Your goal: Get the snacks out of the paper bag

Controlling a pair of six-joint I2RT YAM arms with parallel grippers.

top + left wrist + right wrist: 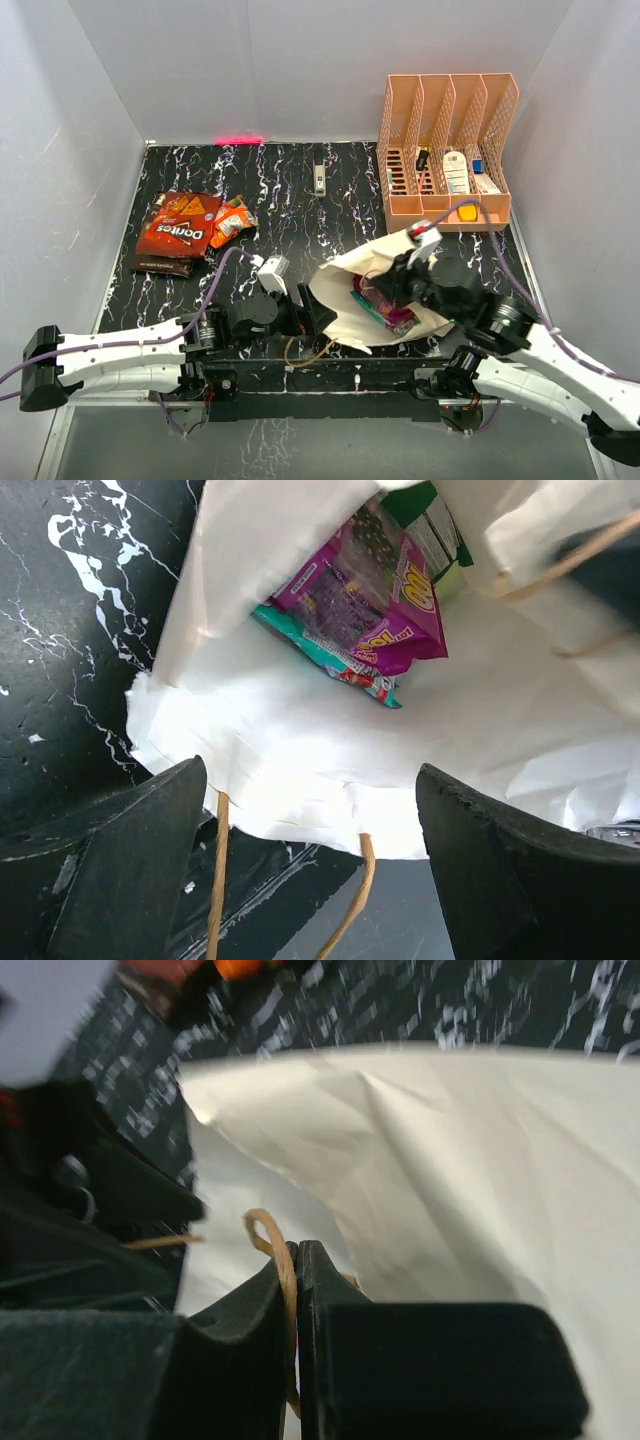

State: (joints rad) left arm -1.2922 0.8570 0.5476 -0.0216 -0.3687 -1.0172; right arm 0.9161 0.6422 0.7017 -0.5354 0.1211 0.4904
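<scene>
With the right gripper [297,1260] clamped on a cord handle [262,1228] of the paper bag [340,290], which lies open at the near centre of the counter [300,210], and the left gripper [310,780] spread apart at its mouth, take the presumably light, crinkly, slippery purple packet [365,590] inside by its flat sealed edge.

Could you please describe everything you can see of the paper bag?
The paper bag is cream, creased kraft paper with thin brown cord handles. It lies tipped over on the black marbled table, near the front edge, its mouth gaping towards the left arm. A purple packet, a teal packet and a green packet show inside. The right hand is shut on one cord handle; the open left hand faces the mouth.
</scene>
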